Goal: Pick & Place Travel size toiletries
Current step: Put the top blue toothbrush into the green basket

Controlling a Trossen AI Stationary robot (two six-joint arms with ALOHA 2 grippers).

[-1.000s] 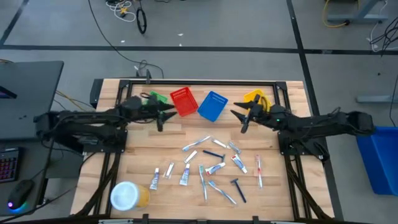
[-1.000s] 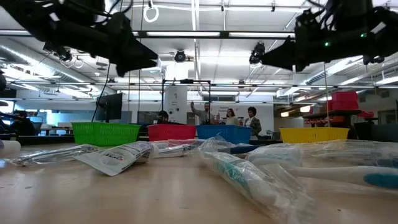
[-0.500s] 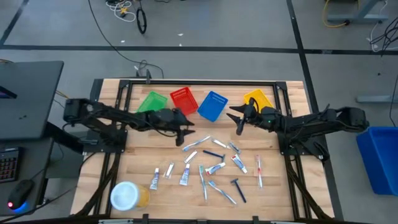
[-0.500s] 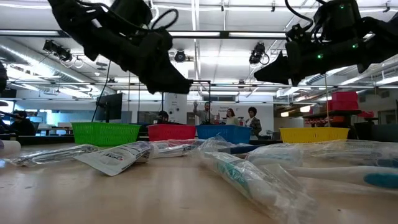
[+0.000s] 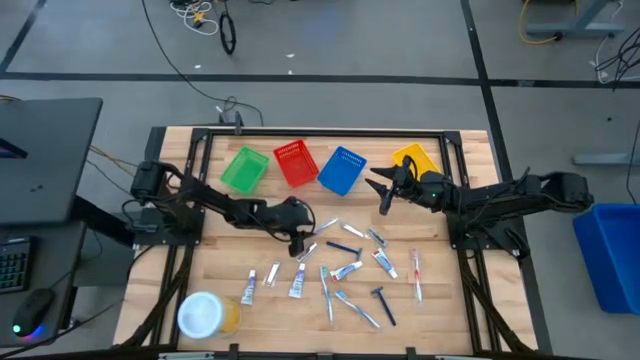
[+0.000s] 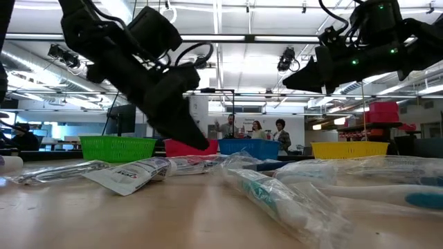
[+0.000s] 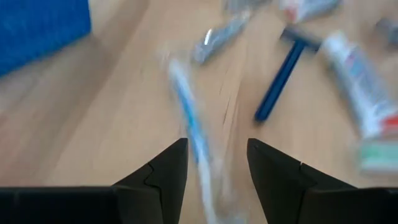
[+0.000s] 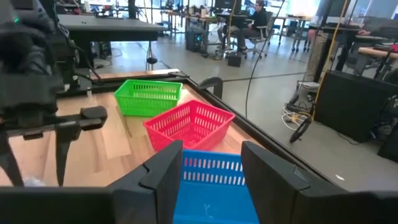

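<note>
No print on the tubes or wrappers can be read; only blue and red marks show on the white tubes. The travel size toiletries (image 5: 340, 265) lie scattered on the middle of the wooden table (image 5: 440, 300): white tubes, thin toothbrushes in clear wrap, and dark blue razors, one dark blue razor (image 7: 281, 73) lying just beyond the left fingers. The left hand (image 5: 299, 243) reaches low over the far edge of this scatter, its fingers apart and empty, with a wrapped toothbrush (image 7: 191, 134) lying between them on the table. The right hand (image 5: 384, 192) hangs in the air beside the blue basket (image 5: 342, 169), its fingers apart and holding nothing. Along the far edge stand a green basket (image 5: 243, 168), a red basket (image 5: 295, 163), the blue one and a yellow basket (image 5: 414, 158). A white-lidded yellow jar (image 5: 206, 314) stands at the near left corner, well apart from both arms. Beyond the table lies a grey floor with cables; the low view shows a lit workshop with people (image 6: 255, 131) standing far behind.
</note>
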